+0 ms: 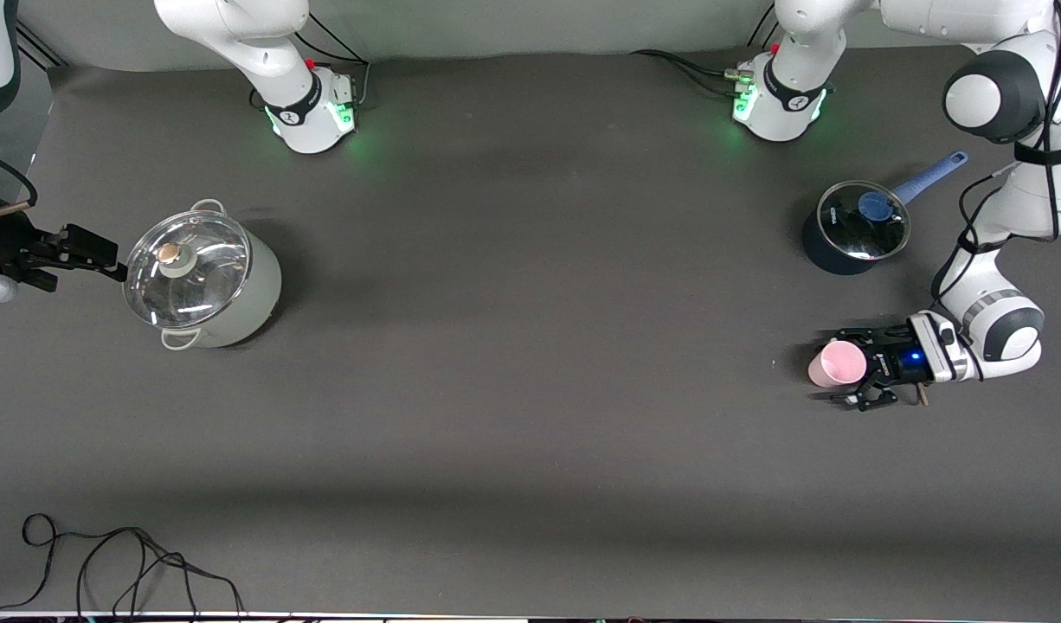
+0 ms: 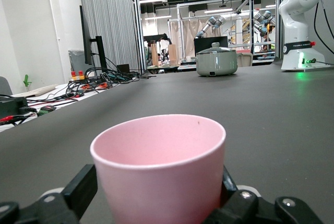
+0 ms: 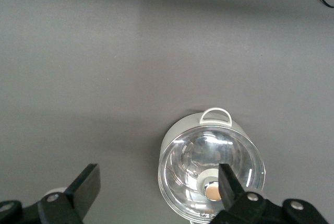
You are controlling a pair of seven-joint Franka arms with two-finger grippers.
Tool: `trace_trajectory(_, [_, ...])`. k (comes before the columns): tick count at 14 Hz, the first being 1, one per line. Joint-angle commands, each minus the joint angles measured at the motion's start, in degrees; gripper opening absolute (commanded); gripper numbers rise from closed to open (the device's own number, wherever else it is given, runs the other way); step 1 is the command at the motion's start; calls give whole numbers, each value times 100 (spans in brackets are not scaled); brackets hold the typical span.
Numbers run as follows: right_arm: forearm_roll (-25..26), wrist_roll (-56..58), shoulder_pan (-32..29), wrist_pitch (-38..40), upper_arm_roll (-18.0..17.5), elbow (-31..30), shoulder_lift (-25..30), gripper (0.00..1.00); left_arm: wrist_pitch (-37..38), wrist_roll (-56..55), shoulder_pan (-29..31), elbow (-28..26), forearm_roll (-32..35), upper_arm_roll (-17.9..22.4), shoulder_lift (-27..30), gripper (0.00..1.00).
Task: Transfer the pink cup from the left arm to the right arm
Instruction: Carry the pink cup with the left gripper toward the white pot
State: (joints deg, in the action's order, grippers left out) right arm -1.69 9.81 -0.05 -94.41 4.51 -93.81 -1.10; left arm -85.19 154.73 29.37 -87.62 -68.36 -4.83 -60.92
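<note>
The pink cup (image 1: 833, 363) stands upright, low at the table, toward the left arm's end, nearer to the front camera than the blue saucepan. My left gripper (image 1: 829, 367) reaches in level with the table, one finger on each side of the cup, just starting to close. In the left wrist view the cup (image 2: 159, 166) fills the foreground between the black fingers (image 2: 81, 187). My right gripper (image 1: 76, 264) is open and empty, over the table beside the grey-green pot at the right arm's end; it shows wide open in the right wrist view (image 3: 156, 187).
A grey-green pot with a glass lid (image 1: 202, 277) stands at the right arm's end and shows in the right wrist view (image 3: 211, 166). A dark blue saucepan with a glass lid (image 1: 855, 227) stands near the left arm's base. A black cable (image 1: 132, 562) lies at the table's near edge.
</note>
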Motion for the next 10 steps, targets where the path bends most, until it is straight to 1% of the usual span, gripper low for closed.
trace_trajectory(1, [46, -102, 40, -7, 32, 12, -4, 100, -6, 93, -107, 131, -116, 26, -95, 33])
trace_trajectory(2, [46, -102, 40, -7, 24, 12, -4, 100, -6, 32, -134, 148, -116, 26, -95, 0])
trace_trajectory(7, [46, -102, 40, -7, 23, 12, -13, 100, 90, 75, -283, 149, -55, 17, -86, 0])
trace_trajectory(9, [46, -102, 40, -7, 32, 12, -22, 100, 126, 110, -327, 157, -11, -202, -51, 0])
trace_trajectory(10, [46, -102, 40, -7, 24, 12, -22, 100, 108, 110, -336, 175, -20, -403, -51, 0])
